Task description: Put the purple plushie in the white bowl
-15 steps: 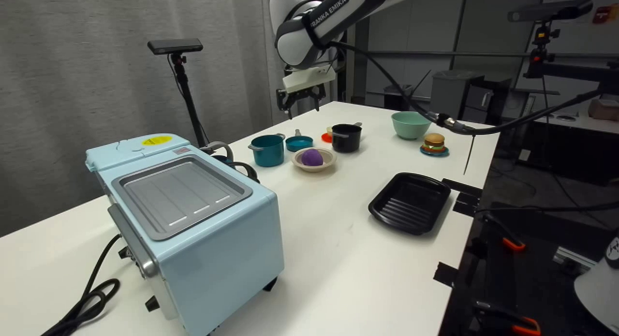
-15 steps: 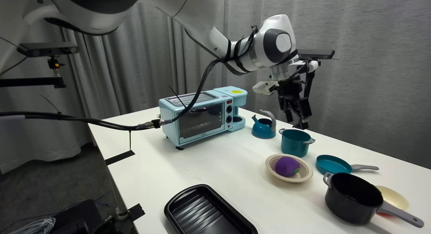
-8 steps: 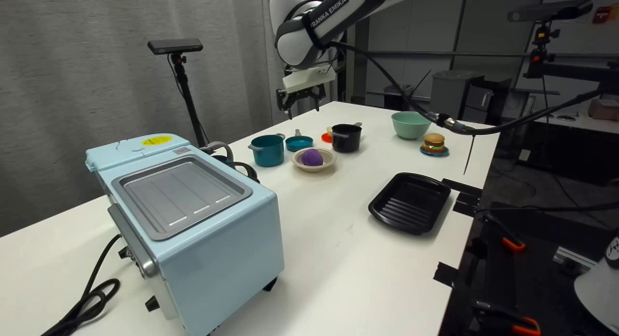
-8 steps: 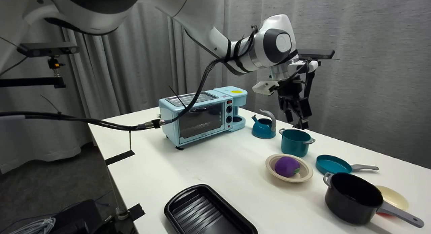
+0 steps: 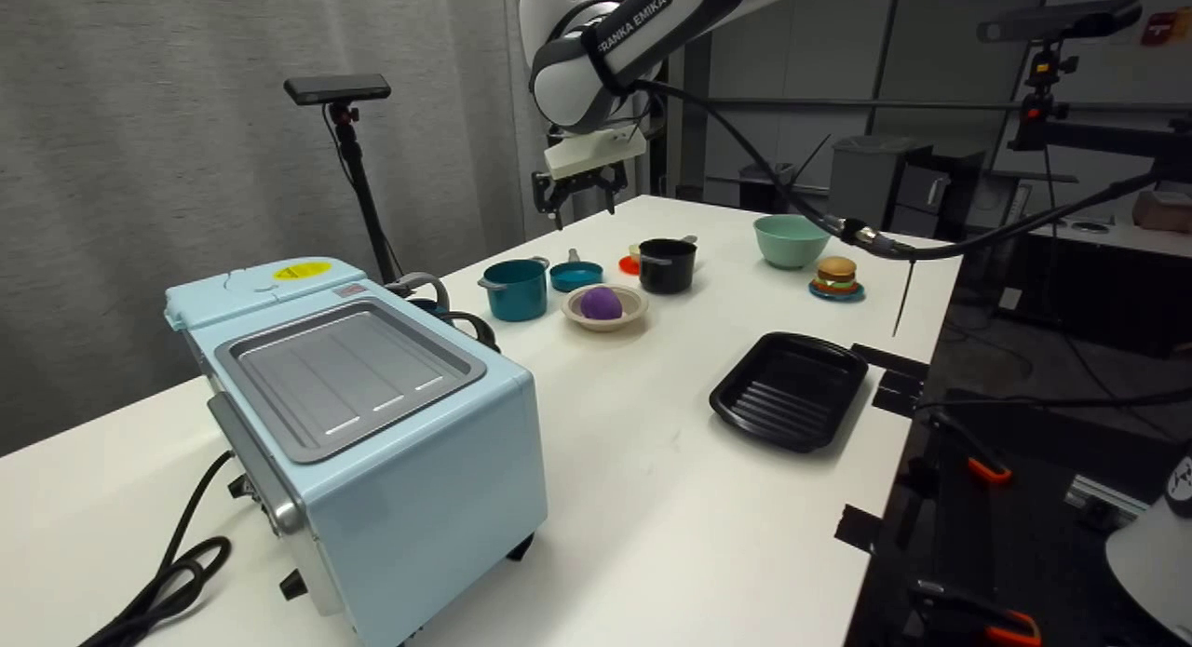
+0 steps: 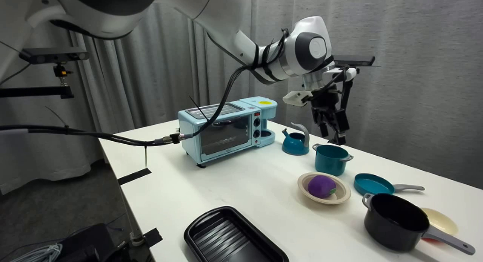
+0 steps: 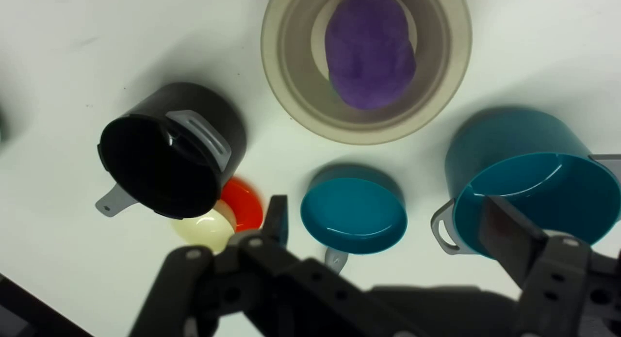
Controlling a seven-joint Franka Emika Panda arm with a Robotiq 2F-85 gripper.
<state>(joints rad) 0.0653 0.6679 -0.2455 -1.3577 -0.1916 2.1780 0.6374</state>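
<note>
Purple and rounded, the plushie (image 5: 602, 303) sits inside the white bowl (image 5: 636, 304), a shallow dish of creamy beige cast, in an exterior view. The bowl stands on the white table (image 5: 670, 498). The hand (image 5: 585, 219) hangs well above the tabletop, clear of plushie and bowl, its two tips apart. Near the bowl stand a teal pot (image 5: 520, 295), a teal pan (image 5: 576, 276) and a black pot (image 5: 667, 272), with a red plate (image 5: 629, 266) showing partly behind the last. Farther right are a pale green bowl (image 5: 791, 245) and a toy burger (image 5: 836, 273) on a small blue plate (image 5: 836, 296); a ribbed black tray (image 5: 792, 396) lies nearer the camera, and a pale blue toaster oven (image 5: 424, 489) fills the near left.

In an exterior view facing the oven's dark glass door (image 6: 231, 135), a touch of green (image 6: 332, 191) shows on the plushie. A blue kettle (image 6: 295, 145) stands between oven and teal pot, and a pale yellow dish (image 6: 442, 219) peeps from behind the black pot. The hand is seen side-on above the teal pot; how far it is spread cannot be told from there.

In the wrist view the plushie, an uneven oblong, lies on the floor of the bowl, cropped at the top edge. The fingers (image 7: 278, 216) stand wide apart at the bottom, the teal pan visible in the gap and one finger overlapping the teal pot.
</note>
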